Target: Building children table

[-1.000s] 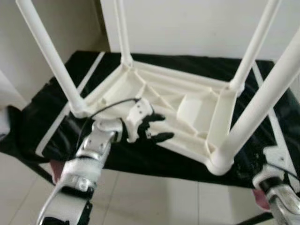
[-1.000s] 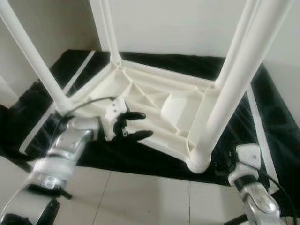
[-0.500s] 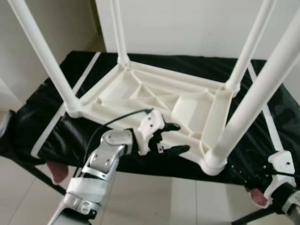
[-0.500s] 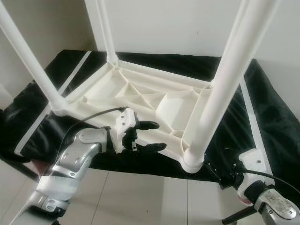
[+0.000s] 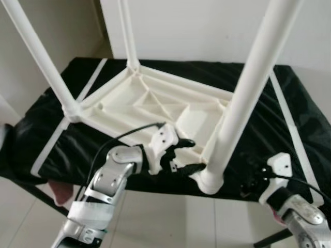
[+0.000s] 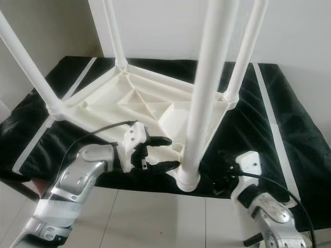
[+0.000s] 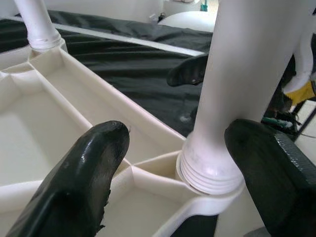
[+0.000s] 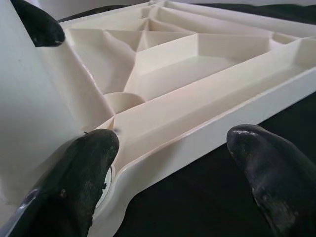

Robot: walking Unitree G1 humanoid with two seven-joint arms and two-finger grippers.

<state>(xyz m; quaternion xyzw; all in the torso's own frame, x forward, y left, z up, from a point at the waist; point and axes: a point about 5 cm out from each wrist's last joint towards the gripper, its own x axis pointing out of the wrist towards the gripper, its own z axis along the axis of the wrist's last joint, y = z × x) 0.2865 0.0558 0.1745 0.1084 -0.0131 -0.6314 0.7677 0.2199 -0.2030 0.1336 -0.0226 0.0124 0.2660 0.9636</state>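
Note:
A white plastic children's table (image 5: 155, 103) lies upside down on a black-covered bench (image 5: 310, 119), its legs pointing up. The near right leg (image 5: 243, 98) stands in its corner socket (image 5: 209, 181), with screw threads showing at the base (image 7: 210, 170). My left gripper (image 5: 187, 156) is open at the near rim, its fingers either side of that leg's base without touching it. My right gripper (image 5: 249, 178) is open just right of the same corner, low over the black cloth, facing the rim (image 8: 207, 133).
White tape stripes (image 5: 289, 129) cross the black cloth. A white wall (image 5: 196, 31) stands behind the bench. Pale floor tiles (image 5: 165, 222) lie in front of it. The three other legs, such as the left one (image 5: 41, 57), rise high into my view.
My view has shifted. The left gripper moved right along the near rim to the corner leg's base. The right gripper rose and came in beside the same corner.

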